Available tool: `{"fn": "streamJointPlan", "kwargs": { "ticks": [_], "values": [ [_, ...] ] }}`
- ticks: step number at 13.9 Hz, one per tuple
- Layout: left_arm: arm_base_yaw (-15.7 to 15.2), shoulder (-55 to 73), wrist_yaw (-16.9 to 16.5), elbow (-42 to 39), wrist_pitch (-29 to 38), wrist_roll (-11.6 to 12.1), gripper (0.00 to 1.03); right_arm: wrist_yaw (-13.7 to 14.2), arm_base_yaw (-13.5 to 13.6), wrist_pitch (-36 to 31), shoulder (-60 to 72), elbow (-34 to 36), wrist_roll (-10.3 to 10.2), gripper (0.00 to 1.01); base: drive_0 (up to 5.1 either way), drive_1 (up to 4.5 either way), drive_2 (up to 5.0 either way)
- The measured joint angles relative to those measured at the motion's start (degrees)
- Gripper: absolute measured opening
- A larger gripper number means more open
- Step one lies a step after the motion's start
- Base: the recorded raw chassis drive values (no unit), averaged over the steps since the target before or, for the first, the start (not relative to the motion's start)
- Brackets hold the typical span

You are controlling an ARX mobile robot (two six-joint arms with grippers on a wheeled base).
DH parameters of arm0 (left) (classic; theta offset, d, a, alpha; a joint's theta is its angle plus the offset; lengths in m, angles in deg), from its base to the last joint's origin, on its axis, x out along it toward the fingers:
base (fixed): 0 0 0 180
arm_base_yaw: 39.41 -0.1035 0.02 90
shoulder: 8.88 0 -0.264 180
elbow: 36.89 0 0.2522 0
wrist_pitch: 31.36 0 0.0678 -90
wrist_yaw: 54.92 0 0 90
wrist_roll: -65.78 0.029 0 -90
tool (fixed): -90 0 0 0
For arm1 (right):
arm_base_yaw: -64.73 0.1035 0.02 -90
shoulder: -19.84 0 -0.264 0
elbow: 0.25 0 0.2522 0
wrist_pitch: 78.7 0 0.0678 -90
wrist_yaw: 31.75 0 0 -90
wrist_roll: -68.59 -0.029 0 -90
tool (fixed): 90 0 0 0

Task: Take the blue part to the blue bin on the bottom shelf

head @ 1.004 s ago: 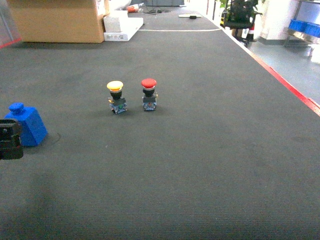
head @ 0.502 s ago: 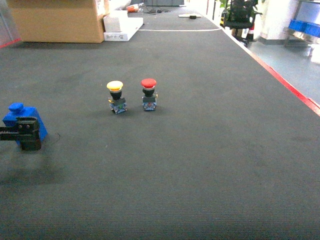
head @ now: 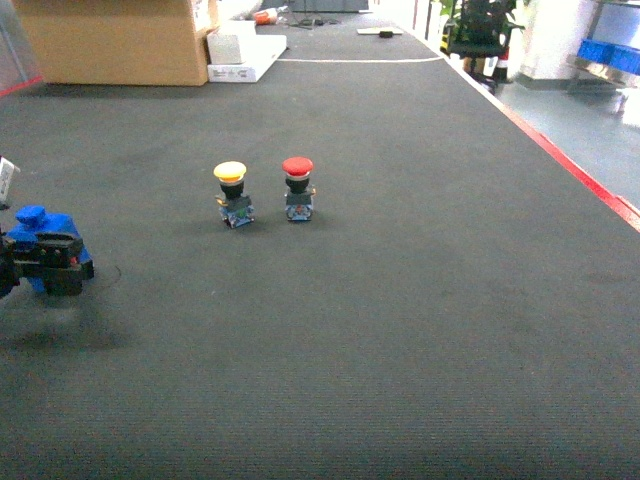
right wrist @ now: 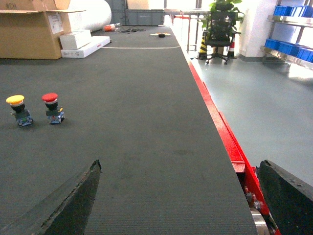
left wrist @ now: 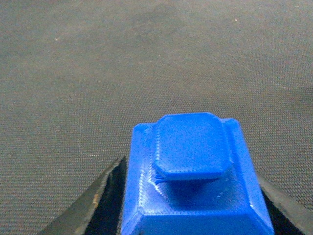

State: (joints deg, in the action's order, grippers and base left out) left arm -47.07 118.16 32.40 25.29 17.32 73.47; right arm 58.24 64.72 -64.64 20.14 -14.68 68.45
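The blue part (head: 35,218), a sloped block with a knob on top, stands on the dark mat at the far left. My left gripper (head: 58,262) has reached over it. In the left wrist view the blue part (left wrist: 190,147) fills the space between the two dark fingers (left wrist: 105,196), which stand close beside its sides; the jaws look open, nearly at full width. My right gripper (right wrist: 178,196) is open over bare mat with nothing between its fingers, and it does not show in the head view. The blue bin and the bottom shelf are out of view.
A yellow push button (head: 231,193) and a red push button (head: 298,187) stand mid-mat. A cardboard box (head: 115,40) and white boxes (head: 243,50) sit at the far end. A red edge strip (right wrist: 220,132) bounds the mat on the right. Racks with blue crates (right wrist: 288,10) stand far right.
My left gripper came in from the left edge and moved forward over the blue part, so the part now sits between its fingers. The part itself has not moved.
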Motion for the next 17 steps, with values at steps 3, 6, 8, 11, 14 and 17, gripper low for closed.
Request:
{"fn": "streamJointPlan", "kwargs": {
  "ticks": [3, 6, 8, 11, 14, 17],
  "values": [
    [0.02, 0.09, 0.26, -0.37, 0.96, 0.31, 0.45, 0.0, 0.0, 0.0, 0.0, 0.0, 0.0, 0.98, 0.0, 0.0, 0.0],
    [0.39, -7.37, 2.45, -10.99, 6.23, 0.37, 0.44, 0.0, 0.0, 0.0, 0.0, 0.0, -0.02, 0.98, 0.0, 0.0, 0.0],
    [0.61, -19.28, 5.77, -19.93, 3.52, 0.72, 0.44, 0.0, 0.0, -0.02, 0.0, 0.0, 0.0, 0.98, 0.0, 0.0, 0.0],
    [6.32, -58.9, 10.6, -28.39, -19.63, 1.09, 0.44, 0.0, 0.0, 0.0, 0.0, 0.0, 0.0, 0.98, 0.0, 0.0, 0.0],
    [16.31, -91.62, 23.02, -30.56, -43.5, -0.42, 0.44, 0.0, 0.0, 0.0, 0.0, 0.0, 0.0, 0.98, 0.0, 0.0, 0.0],
    [26.25, -107.54, 33.16, -33.7, -56.96, -4.59, 0.44, 0.0, 0.0, 0.0, 0.0, 0.0, 0.0, 0.98, 0.0, 0.0, 0.0]
  ]
}}
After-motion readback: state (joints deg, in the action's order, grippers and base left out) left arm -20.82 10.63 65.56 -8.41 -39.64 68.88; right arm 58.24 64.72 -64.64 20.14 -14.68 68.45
